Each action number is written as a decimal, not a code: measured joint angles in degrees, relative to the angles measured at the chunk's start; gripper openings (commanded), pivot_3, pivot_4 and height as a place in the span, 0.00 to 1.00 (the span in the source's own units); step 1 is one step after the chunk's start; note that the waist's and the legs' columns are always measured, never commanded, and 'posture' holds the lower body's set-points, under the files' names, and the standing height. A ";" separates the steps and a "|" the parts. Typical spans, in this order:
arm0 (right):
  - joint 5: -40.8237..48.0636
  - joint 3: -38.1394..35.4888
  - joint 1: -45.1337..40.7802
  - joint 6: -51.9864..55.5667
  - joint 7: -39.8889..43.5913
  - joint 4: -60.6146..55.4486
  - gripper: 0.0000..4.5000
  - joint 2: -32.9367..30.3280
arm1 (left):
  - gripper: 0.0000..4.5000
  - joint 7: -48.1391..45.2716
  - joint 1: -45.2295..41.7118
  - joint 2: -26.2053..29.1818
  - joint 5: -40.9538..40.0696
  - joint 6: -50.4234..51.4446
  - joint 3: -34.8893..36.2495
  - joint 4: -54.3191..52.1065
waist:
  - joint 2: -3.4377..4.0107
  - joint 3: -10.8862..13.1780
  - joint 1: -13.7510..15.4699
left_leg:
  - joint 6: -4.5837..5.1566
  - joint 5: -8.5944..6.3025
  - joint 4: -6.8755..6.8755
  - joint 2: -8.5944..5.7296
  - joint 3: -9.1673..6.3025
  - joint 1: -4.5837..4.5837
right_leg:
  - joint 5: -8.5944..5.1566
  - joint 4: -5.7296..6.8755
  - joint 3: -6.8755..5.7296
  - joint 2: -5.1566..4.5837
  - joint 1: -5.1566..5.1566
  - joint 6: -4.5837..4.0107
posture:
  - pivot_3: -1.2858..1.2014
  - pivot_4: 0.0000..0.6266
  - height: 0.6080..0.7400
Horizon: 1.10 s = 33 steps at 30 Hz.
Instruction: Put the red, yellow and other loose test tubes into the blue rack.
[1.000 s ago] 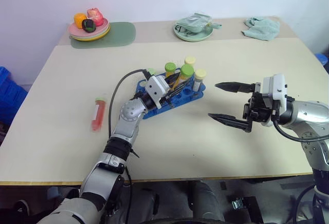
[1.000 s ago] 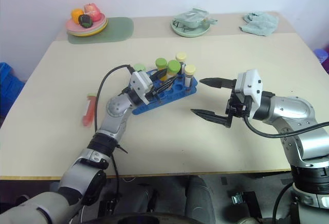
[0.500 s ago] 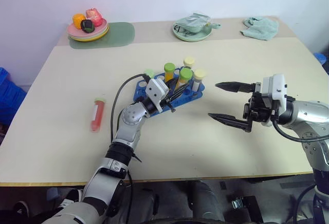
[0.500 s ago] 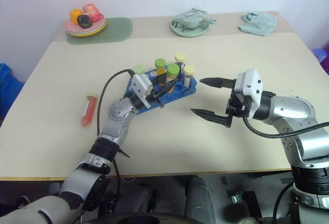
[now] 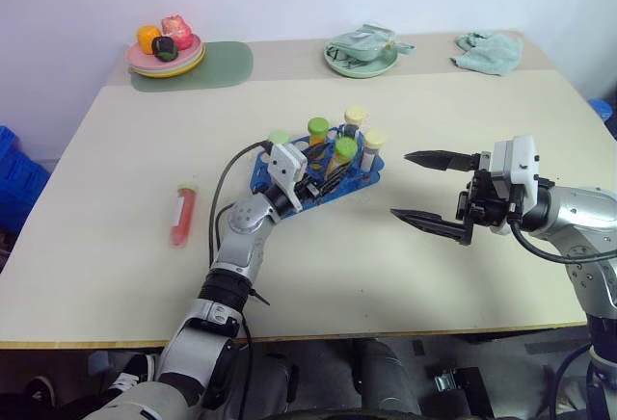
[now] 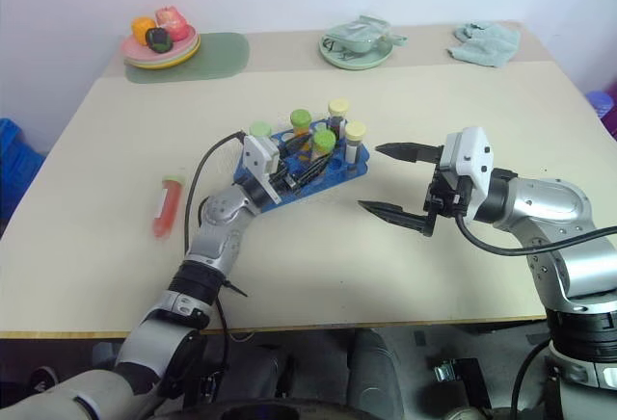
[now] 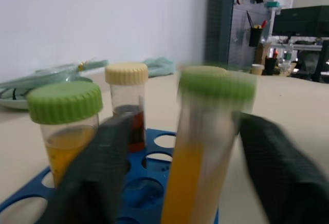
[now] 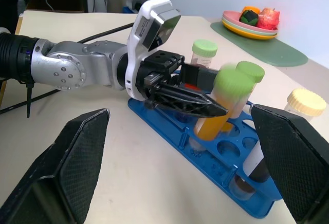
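Left gripper (image 7: pixel 175 183) spread around the yellow-orange tube (image 5: pixel 341 155) tilted in the blue rack (image 5: pixel 362 177) mid-tabletop, right gripper (image 5: pixel 424 189) wide open nearby, red tube (image 5: pixel 181 215) lying toward the left edge.

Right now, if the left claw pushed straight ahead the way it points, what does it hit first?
Probably the orange tube with the green cap, standing tilted in the blue rack directly between the left claw's open fingers.

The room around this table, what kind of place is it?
Probably a lab or workshop used for robot trials: a beige table carries a blue rack of tubes, and shelves of tools stand behind it.
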 measured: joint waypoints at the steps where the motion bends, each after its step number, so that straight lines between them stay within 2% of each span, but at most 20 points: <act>1: -0.03 0.01 -0.31 -0.02 0.02 0.07 1.00 0.00 | 1.00 0.25 -0.02 0.22 0.08 0.14 0.11 -0.66 | 0.00 0.00 0.00 | 0.00 0.00 0.00 0.00 0.00 0.00 | 0.00 0.00 0.00 0.00 0.00 0.00 | 0.52 0.24 1.00; 4: -0.37 0.09 -0.91 -0.39 0.21 0.57 1.00 0.02 | 1.00 0.41 0.31 2.15 0.64 2.61 -0.31 -4.72 | -0.01 0.00 -0.04 | 0.00 0.00 0.00 0.00 0.00 0.00 | 0.00 0.01 0.00 0.00 -0.01 0.00 | 0.52 0.24 1.00; 7: -0.54 0.18 -1.01 -0.49 0.42 1.24 1.00 0.12 | 1.00 -0.65 1.61 6.56 2.15 6.96 -2.13 -12.17 | 0.00 0.00 -0.07 | 0.00 0.00 -0.01 0.00 0.00 0.00 | 0.00 0.02 0.00 0.00 -0.01 0.00 | 0.52 0.24 1.00; 11: -0.94 0.50 -1.33 -1.23 0.58 2.12 1.00 0.37 | 1.00 0.27 3.31 13.96 7.83 6.87 -2.73 -19.10 | 0.00 0.00 -0.06 | 0.00 0.00 -0.01 0.01 -0.01 0.00 | 0.00 0.05 0.00 0.01 -0.02 0.00 | 0.52 0.24 1.00; 17: -1.18 1.35 -2.61 -1.97 1.02 3.71 1.00 1.18 | 1.00 1.78 3.35 19.72 5.30 12.73 3.30 -26.23 | 0.01 0.00 -0.05 | 0.00 0.00 0.00 0.01 -0.06 0.00 | 0.00 0.06 0.00 0.01 -0.03 0.00 | 0.52 0.24 1.00; 23: -1.95 1.60 -3.96 -3.01 2.43 5.89 1.00 1.22 | 1.00 1.91 6.87 24.87 -6.76 34.00 9.01 -39.56 | 0.01 0.01 -0.18 | 0.00 0.00 -0.02 0.01 -0.14 -0.01 | -0.01 0.11 0.00 0.01 -0.07 0.00 | 0.52 0.24 1.00; 25: -1.96 1.57 -4.09 -2.93 3.23 6.07 1.00 0.95 | 1.00 3.36 8.04 29.65 -10.40 44.21 12.64 -42.94 | 0.01 0.02 -0.43 | -0.01 -0.01 -0.04 0.04 -0.18 0.00 | -0.01 0.17 0.03 0.05 -0.13 -0.01 | 0.52 0.24 1.00; 29: -1.11 1.11 -4.14 -1.79 4.72 6.50 1.00 -0.09 | 1.00 7.58 9.15 37.69 -14.61 61.91 21.87 -44.31 | 0.03 0.04 -0.88 | -0.01 -0.01 -0.08 0.04 -0.22 0.00 | -0.02 0.21 0.03 0.06 -0.14 -0.02 | 0.52 0.24 1.00; 33: -1.02 1.22 -4.84 -1.59 5.41 6.64 1.00 -0.09 | 1.00 9.67 9.44 40.05 -19.67 77.22 24.49 -45.53 | 0.00 0.07 -0.38 | -0.01 -0.01 -0.07 0.00 -0.26 0.00 | -0.02 0.22 0.02 0.05 -0.12 -0.01 | 0.52 0.24 1.00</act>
